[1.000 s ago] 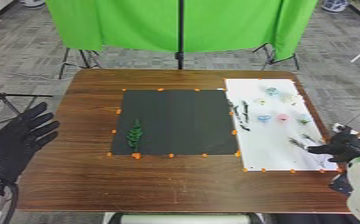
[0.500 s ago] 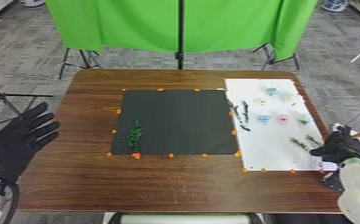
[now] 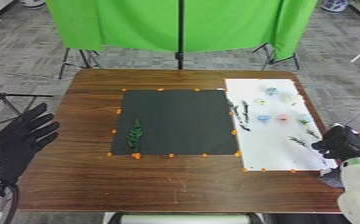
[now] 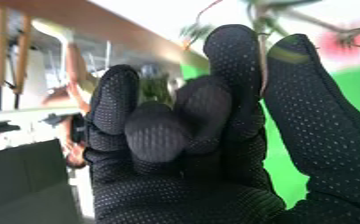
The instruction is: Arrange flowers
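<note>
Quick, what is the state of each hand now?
Left hand: open, holding nothing.
Right hand: nearly closed, holding a thin green sprig by its stem.

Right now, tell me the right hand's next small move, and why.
Probably ease the right hand inward over the white sheet, towards the dark mat: it sits at the sheet's right edge, by thin sprigs, while the mat bears just one green sprig.
</note>
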`<state>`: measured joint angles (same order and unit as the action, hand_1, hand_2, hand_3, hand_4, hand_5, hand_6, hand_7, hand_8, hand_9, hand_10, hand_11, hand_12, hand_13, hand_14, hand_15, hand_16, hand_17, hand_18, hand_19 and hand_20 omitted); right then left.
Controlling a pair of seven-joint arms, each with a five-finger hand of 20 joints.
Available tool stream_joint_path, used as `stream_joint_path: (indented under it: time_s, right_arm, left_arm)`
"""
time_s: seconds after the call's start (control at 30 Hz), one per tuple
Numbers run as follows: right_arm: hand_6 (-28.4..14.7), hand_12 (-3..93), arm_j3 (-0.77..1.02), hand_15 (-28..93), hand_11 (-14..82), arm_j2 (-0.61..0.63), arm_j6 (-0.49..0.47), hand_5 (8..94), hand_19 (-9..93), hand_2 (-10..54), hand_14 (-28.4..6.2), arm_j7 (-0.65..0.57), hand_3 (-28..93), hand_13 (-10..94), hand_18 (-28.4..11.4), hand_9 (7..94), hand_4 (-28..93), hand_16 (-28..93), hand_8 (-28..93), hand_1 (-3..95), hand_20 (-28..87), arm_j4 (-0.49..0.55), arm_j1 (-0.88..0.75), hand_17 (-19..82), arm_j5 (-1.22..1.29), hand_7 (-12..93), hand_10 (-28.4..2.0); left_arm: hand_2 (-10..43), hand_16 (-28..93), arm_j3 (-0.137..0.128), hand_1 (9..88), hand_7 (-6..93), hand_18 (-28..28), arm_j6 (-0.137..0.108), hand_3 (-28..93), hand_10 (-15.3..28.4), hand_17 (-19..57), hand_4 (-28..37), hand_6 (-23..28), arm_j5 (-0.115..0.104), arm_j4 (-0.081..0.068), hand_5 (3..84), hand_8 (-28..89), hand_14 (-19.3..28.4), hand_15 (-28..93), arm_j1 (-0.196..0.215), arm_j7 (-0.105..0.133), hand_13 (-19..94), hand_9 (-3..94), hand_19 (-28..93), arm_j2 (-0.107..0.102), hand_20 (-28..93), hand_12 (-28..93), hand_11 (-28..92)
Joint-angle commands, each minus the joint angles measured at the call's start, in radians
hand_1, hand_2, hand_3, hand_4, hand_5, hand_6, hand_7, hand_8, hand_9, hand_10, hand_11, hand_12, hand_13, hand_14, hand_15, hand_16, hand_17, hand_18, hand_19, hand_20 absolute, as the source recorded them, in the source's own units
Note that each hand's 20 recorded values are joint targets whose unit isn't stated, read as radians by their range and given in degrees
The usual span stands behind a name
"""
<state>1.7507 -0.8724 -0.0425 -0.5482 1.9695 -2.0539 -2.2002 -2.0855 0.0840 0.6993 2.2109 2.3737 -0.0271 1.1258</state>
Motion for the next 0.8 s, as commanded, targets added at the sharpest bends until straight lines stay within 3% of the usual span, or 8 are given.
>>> stream_joint_path:
  time_s: [0.03,0.23,0.5,0.57,0.8]
  right_arm:
    - [-0.1,38.3,-0.06,86,63.8,0.016,0.063,76.4,83,-9.5,-10.8,0.052,82,68,-18.1,79.4,-28,34,2,42.9,36,0.126,0.099,29,-0.041,57,-9.3]
    - [0.0,39.5,-0.285,89,65.8,-0.006,-0.064,77.5,86,-9.5,-10.9,0.114,84,71,-19.3,81.4,-28,35,4,42.1,37,0.141,0.343,32,-0.037,57,-9.4]
    - [1.5,41.5,-0.688,89,66.4,-0.128,-0.293,77.4,89,-9.5,-10.2,0.165,85,76,-20.1,84.0,-28,35,11,40.7,37,-0.023,0.705,35,-0.09,58,-8.8]
    - [1.5,41.7,-0.754,89,66.2,-0.171,-0.351,78.0,89,-9.5,-10.0,0.162,85,76,-20.2,84.4,-28,35,12,40.5,37,-0.056,0.757,36,-0.114,58,-8.7]
    - [1.3,41.8,-0.902,88,65.2,-0.279,-0.357,78.5,89,-9.5,-9.8,0.147,84,76,-20.2,84.6,-28,35,12,40.5,36,-0.185,0.839,36,-0.205,56,-8.5]
  left_arm:
    - [-3.0,-5,-0.003,25.1,24.1,19.0,-0.005,71,10.8,-11.0,-28.3,2.8,0.004,-0.001,26.9,-13,12.7,43,0.019,-0.011,15,21.1,45,0.011,6,11,29]
    - [-3.0,-5,-0.005,25.0,24.1,19.0,-0.015,71,10.8,-11.0,-28.3,2.8,0.003,0.004,26.9,-13,12.7,43,0.028,-0.015,15,21.1,45,0.012,6,11,29]
    - [-2.9,-5,0.008,25.1,24.2,18.9,-0.011,71,10.8,-11.0,-28.3,2.8,0.009,0.002,27.0,-14,12.7,43,0.01,-0.033,15,21.1,45,0.009,6,11,29]
    - [-2.9,-5,0.012,25.1,24.1,18.9,-0.019,71,10.8,-11.0,-28.3,2.8,0.012,0.005,26.9,-14,12.7,43,0.013,-0.025,15,21.1,45,0.004,6,11,29]
    - [-2.8,-5,0.018,25.1,24.1,19.0,-0.023,71,10.8,-11.0,-28.3,2.8,0.008,0.003,26.9,-14,12.7,43,0.01,-0.025,15,21.1,45,-0.005,6,11,29]
